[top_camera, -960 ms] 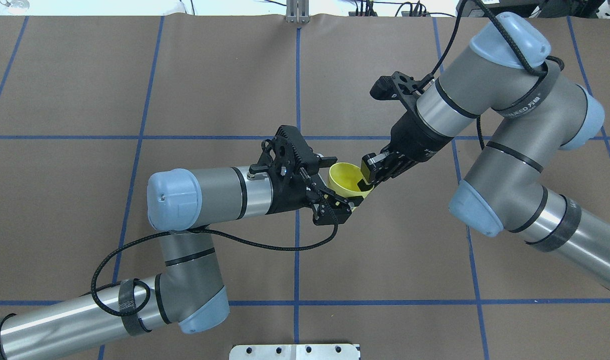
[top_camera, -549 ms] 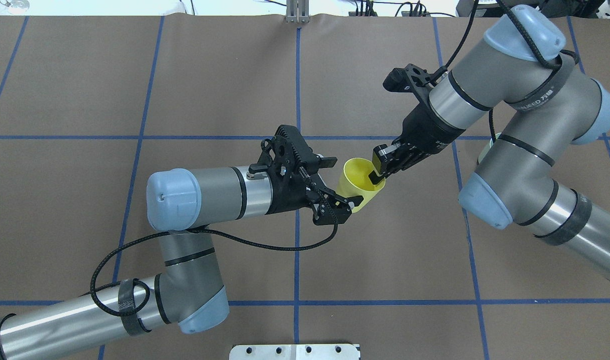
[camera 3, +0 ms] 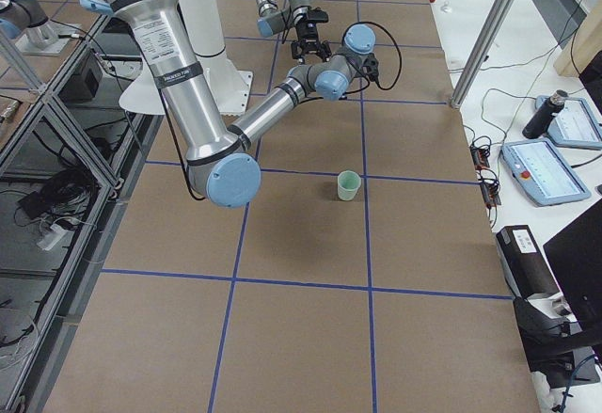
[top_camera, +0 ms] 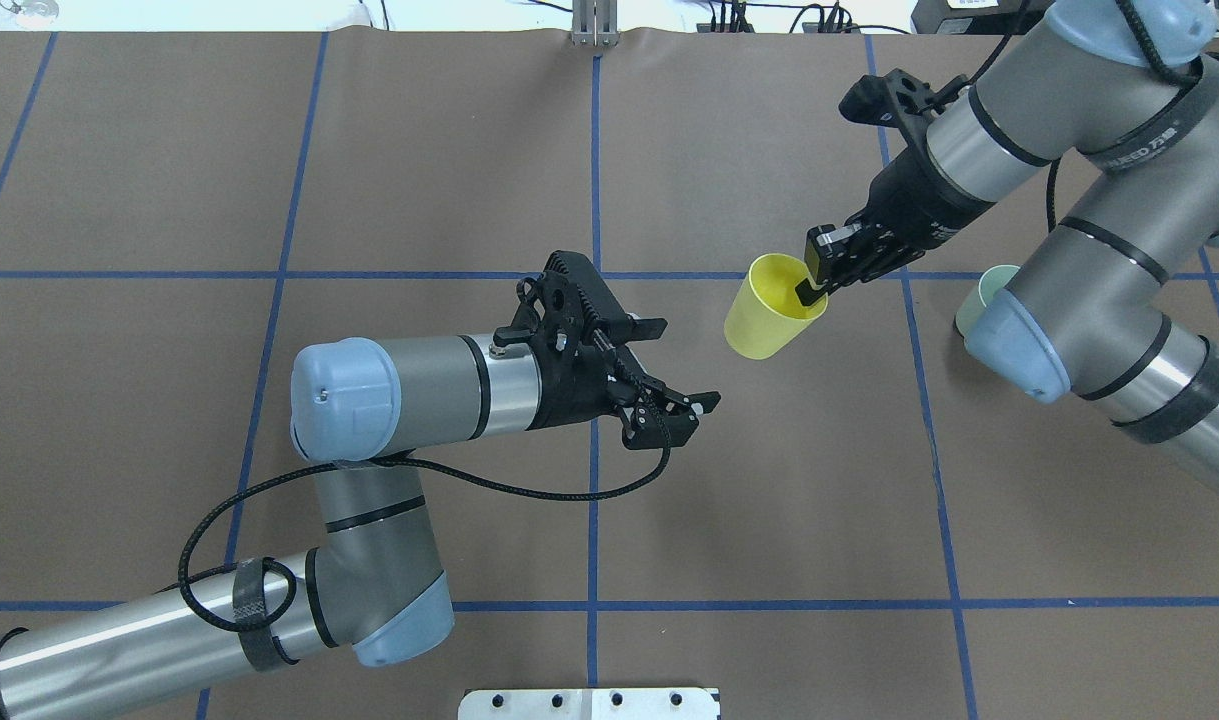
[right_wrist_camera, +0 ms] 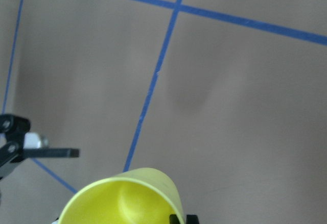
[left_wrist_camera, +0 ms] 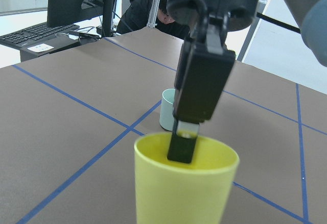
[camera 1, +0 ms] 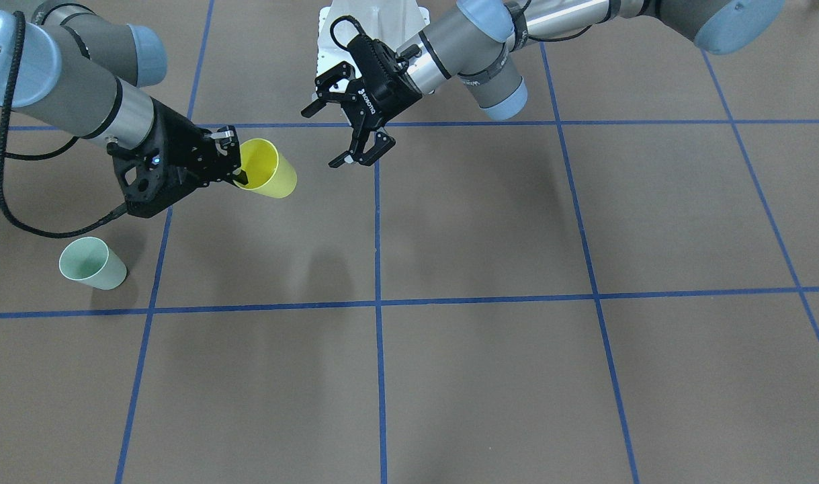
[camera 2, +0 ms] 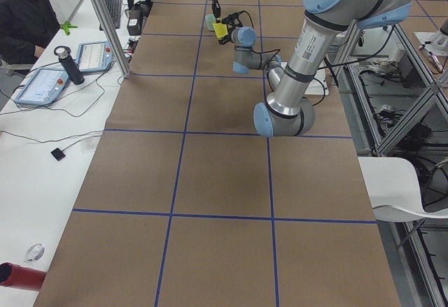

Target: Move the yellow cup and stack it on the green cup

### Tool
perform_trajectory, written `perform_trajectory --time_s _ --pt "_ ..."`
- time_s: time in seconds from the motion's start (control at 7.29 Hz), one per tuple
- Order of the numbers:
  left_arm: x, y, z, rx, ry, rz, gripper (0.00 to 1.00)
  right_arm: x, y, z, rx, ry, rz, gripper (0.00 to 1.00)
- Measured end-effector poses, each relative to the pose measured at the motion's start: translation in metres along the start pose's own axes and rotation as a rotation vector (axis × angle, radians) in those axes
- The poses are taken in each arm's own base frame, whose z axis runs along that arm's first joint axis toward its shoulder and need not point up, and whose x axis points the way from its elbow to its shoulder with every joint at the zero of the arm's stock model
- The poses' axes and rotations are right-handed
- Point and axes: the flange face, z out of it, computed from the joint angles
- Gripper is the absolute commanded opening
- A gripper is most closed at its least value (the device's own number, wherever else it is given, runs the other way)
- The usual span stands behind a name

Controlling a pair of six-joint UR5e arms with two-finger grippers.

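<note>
Your table [top_camera: 419, 150] is covered in matte brown paper, ruled into large squares by blue tape lines [top_camera: 594, 500]. The right gripper [top_camera: 815, 278] is pinched on the rim wall of the yellow cup [top_camera: 764, 325], one finger inside and one outside, holding it off the table. The cup is smooth plastic, tapering to a narrower base. Its mouth faces up but its long axis leans clearly off vertical. The left gripper [top_camera: 687, 362] sits apart from it, fingers spread wide, gripping nothing. The green cup [camera 1: 92, 263] stands upright on the robot's right side, near a tape line, bare paper between it and the yellow cup.
</note>
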Motion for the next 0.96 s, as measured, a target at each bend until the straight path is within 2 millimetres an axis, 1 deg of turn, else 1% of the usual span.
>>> perform_trajectory --time_s 0.14,0.27,0.41,0.55,0.69,0.82,0.96 --pt "-0.006 0.003 0.002 -0.026 -0.023 -0.007 1.0 0.019 -0.009 -0.015 0.048 0.035 0.028 0.0" --pt "-0.021 0.004 0.004 -0.079 -0.075 -0.021 1.0 0.036 -0.016 -0.032 0.088 0.058 0.05 0.0" --pt "-0.045 0.001 0.004 -0.158 -0.152 -0.043 1.0 0.053 -0.02 -0.048 0.118 0.076 0.072 0.0" --pt "-0.073 -0.006 -0.001 -0.253 -0.221 -0.07 1.0 0.071 -0.021 -0.061 0.142 0.094 0.089 0.0" --pt "-0.096 -0.015 -0.011 -0.331 -0.268 -0.098 1.0 0.087 -0.02 -0.07 0.163 0.117 0.1 0.0" --pt "-0.12 -0.025 -0.022 -0.395 -0.312 -0.129 1.0 0.106 -0.016 -0.073 0.18 0.153 0.102 0.0" --pt "-0.143 -0.035 -0.036 -0.452 -0.349 -0.164 1.0 0.129 -0.009 -0.073 0.189 0.2 0.082 0.0"
